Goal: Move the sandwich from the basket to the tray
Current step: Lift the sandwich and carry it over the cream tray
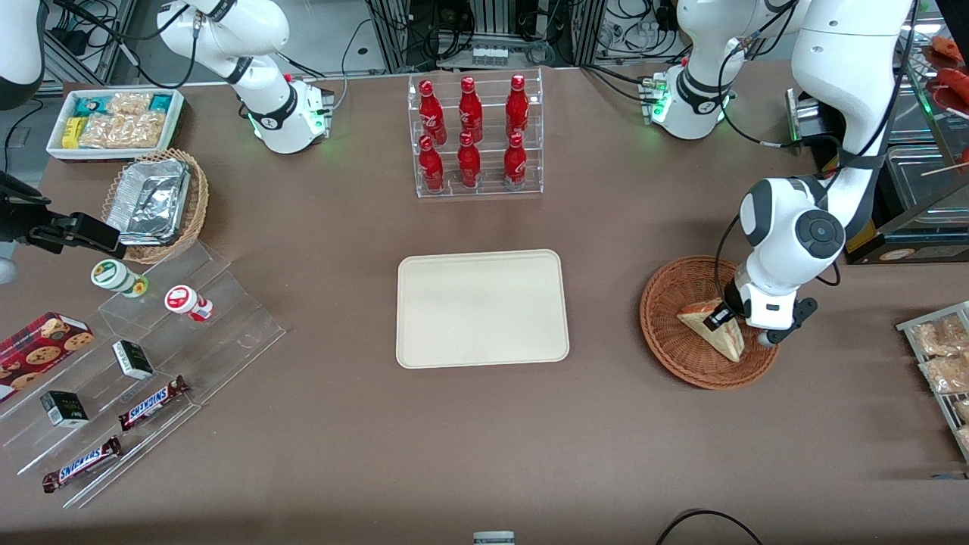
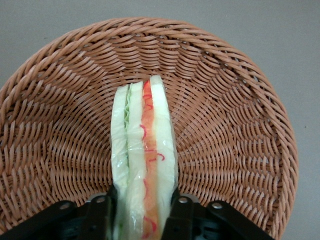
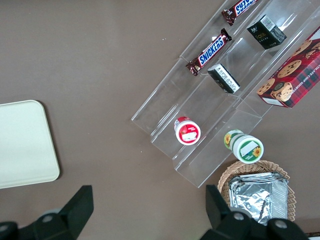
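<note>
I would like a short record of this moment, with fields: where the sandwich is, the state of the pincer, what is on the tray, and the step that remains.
sandwich: standing on edge in the basket, sandwich between the fingers
pincer: left arm's pincer down in the basket, shut on the sandwich
tray: cream tray, nothing on it
remaining step: lift the sandwich and carry it to the tray

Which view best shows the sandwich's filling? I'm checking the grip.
The left wrist view: the sandwich stands edge-on between the claw fingers, in the basket. The front view shows mainly its bread face; the right wrist view misses it.
</note>
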